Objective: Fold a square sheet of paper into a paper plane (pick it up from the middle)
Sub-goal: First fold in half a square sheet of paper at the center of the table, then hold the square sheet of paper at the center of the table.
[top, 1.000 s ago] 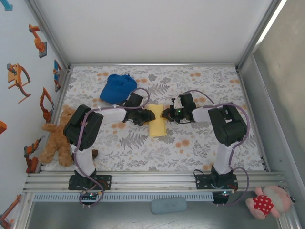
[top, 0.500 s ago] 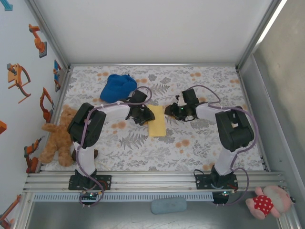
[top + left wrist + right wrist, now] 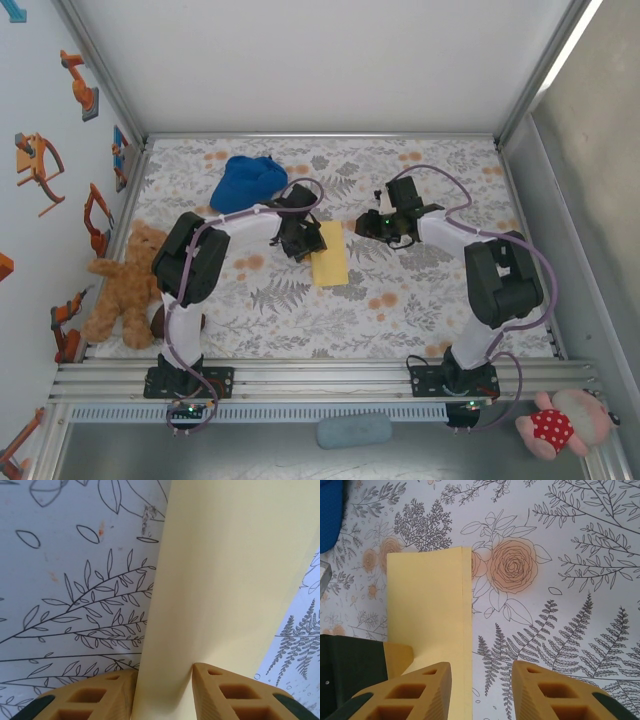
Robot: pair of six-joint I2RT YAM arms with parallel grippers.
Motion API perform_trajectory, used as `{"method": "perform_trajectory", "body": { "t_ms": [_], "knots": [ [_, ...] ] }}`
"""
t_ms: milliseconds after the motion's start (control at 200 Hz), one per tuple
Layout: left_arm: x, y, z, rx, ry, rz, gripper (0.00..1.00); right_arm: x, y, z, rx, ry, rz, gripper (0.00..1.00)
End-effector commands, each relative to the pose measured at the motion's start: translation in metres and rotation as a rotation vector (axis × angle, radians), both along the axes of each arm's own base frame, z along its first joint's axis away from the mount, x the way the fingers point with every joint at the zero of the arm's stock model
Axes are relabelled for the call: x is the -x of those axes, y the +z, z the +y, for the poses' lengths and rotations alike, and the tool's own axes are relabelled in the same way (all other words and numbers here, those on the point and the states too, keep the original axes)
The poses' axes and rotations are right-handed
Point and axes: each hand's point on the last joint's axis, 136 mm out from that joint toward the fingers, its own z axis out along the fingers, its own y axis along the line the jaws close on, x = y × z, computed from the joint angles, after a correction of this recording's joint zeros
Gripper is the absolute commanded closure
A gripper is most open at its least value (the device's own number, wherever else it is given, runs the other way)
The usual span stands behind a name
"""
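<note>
The square sheet of paper (image 3: 332,258) lies near the middle of the flowered table (image 3: 420,300), between the two arms. It is folded into a narrow rectangle whose long axis runs from about 12 to 6 o'clock in the top view.

The left gripper (image 3: 303,240) sits at the sheet's left long edge, so the paper lies at 3 o'clock from it. In the left wrist view its jaws are partly apart and straddle that edge. One fingertip (image 3: 220,690) is over the paper, the other is just off it over the table, and nothing shows them closed on the sheet.

The right gripper (image 3: 365,226) hangs just beside the far right corner, with the paper at about 8 o'clock from it. Its jaws are also apart and hold nothing; in the right wrist view its left fingertip (image 3: 415,690) is over the paper, just inside the right long edge.

The left arm is therefore the nearer. Any lift or further fold probably turns on its jaws closing across that long edge at mid-length.

The paper is plain pale yellow, flat and smooth. A thin line just inside its right edge suggests two layers not quite flush. It is a rectangle, not yet a pointed dart. The blue cap (image 3: 248,183) lies well apart at 10 o'clock.
</note>
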Motion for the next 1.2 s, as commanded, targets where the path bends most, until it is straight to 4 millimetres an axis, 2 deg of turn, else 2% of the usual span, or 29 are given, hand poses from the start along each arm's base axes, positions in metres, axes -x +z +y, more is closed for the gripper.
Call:
{"method": "perform_trajectory", "body": {
  "t_ms": [0,250,501,1197],
  "knots": [
    [0.052,-0.1,0.04,-0.249,-0.039,0.192,0.62,0.001,-0.001,-0.002,0.001,0.018,-0.019,0.65],
    [0.057,-0.104,0.044,-0.3,-0.147,0.212,0.61,-0.002,-0.012,-0.001,-0.008,0.014,0.001,0.66],
    [0.056,-0.11,0.043,-0.327,-0.136,0.238,0.6,0.0,-0.024,0.002,-0.014,0.035,0.032,0.65],
    [0.059,-0.119,0.044,-0.339,-0.15,0.272,0.57,0.005,-0.023,0.02,-0.113,0.098,0.056,0.67]
  ]
}}
